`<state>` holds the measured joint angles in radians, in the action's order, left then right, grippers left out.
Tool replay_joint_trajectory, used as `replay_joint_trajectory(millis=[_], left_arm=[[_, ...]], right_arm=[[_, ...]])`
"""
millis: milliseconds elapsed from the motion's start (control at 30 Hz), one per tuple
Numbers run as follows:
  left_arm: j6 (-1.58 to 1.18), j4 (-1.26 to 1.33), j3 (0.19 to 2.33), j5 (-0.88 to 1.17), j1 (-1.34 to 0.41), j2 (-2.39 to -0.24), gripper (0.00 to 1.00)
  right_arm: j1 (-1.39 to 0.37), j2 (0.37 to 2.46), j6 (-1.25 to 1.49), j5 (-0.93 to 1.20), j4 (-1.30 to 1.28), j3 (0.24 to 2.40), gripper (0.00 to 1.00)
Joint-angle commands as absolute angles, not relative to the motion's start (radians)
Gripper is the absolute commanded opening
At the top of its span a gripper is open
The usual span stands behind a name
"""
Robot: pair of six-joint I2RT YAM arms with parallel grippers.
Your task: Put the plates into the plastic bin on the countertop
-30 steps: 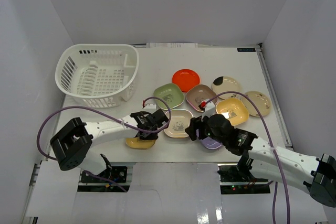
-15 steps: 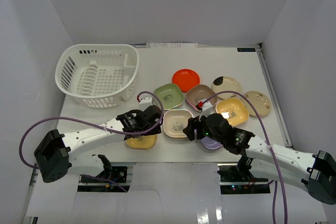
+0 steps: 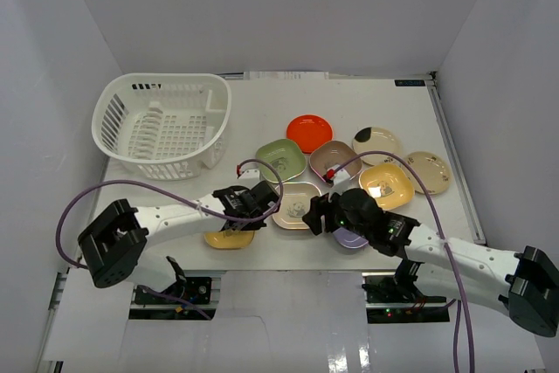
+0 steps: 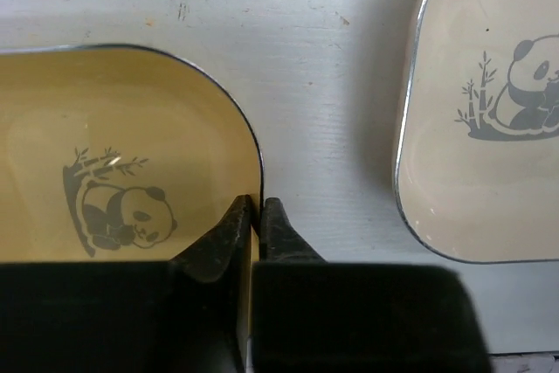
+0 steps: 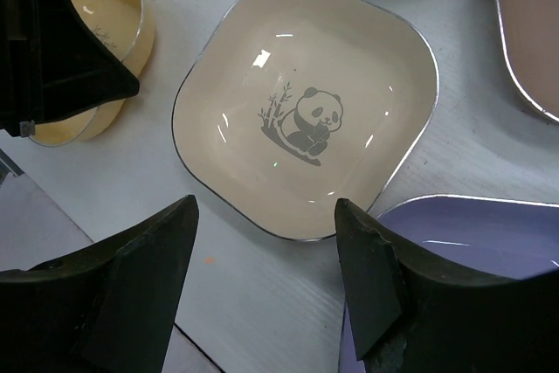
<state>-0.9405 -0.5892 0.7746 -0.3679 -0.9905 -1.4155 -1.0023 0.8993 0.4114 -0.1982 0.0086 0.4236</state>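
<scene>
Left hand (image 3: 247,205), seen from above, sits over the right edge of the yellow panda plate (image 3: 229,238) by the counter's (image 3: 288,98) near edge. Against half a second earlier, its elbow has drawn back inward and the hand has edged slightly right. The right hand (image 3: 321,214) has hardly moved, poised between the beige panda plate (image 3: 295,207) and a purple plate (image 3: 352,238). The plastic bin (image 3: 162,124) stands at the far left, well apart from both hands, and the other plates lie spread on the counter to its right. A small blue label (image 3: 410,83) at the far right corner is too small to read. From the left wrist, the fingers (image 4: 229,238) are pressed together, pinching the yellow panda plate's (image 4: 113,155) right rim. The beige panda plate (image 4: 489,128) lies apart to the right, with bare counter between. From the right wrist, the fingers (image 5: 140,286) stand spread wide, gripping nothing. The beige panda plate (image 5: 306,120) lies beyond and between them, its print a panda with bamboo, and the purple plate (image 5: 472,242) is beside the right finger.
</scene>
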Motion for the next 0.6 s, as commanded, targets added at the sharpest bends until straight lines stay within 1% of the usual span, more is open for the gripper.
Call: replay_joint_trajectory(millis=[0,33,233,333,367,433,500,533,567], left_arm=[[-0.953,-0.624,0.775,-0.431,-0.994,-1.366,0.04],[-0.953,-0.636,0.787,-0.442,-0.996,-1.346,0.00],[-0.950,-0.817,0.920,-0.535,-0.993,-1.132,0.00],[-0.913,-0.902,1.078,-0.607,-0.991,-1.054,0.00],[-0.888,-0.923,1.173,-0.632,-0.985,-1.046,0.00],[-0.807,-0.940,1.276,-0.687,-0.967,-1.060,0.00],[-0.721,-0.899,1.404,-0.718,-0.896,-1.090,0.00],[-0.615,-0.869,1.440,-0.697,-0.855,-1.110,0.00],[-0.568,-0.818,1.477,-0.602,-0.736,-1.164,0.00]], right_arm=[[-1.011,0.932,0.403,-0.184,0.075,0.471,0.70],[-1.012,0.943,0.402,-0.183,0.081,0.474,0.70],[-1.029,1.055,0.380,-0.190,0.110,0.543,0.73],[-1.043,1.118,0.371,-0.206,0.118,0.574,0.76],[-1.055,1.152,0.371,-0.216,0.118,0.596,0.77],[-1.071,1.179,0.371,-0.227,0.126,0.612,0.77],[-1.091,1.219,0.370,-0.232,0.129,0.635,0.77],[-1.098,1.232,0.368,-0.238,0.130,0.643,0.77],[-1.112,1.242,0.365,-0.248,0.129,0.650,0.77]])
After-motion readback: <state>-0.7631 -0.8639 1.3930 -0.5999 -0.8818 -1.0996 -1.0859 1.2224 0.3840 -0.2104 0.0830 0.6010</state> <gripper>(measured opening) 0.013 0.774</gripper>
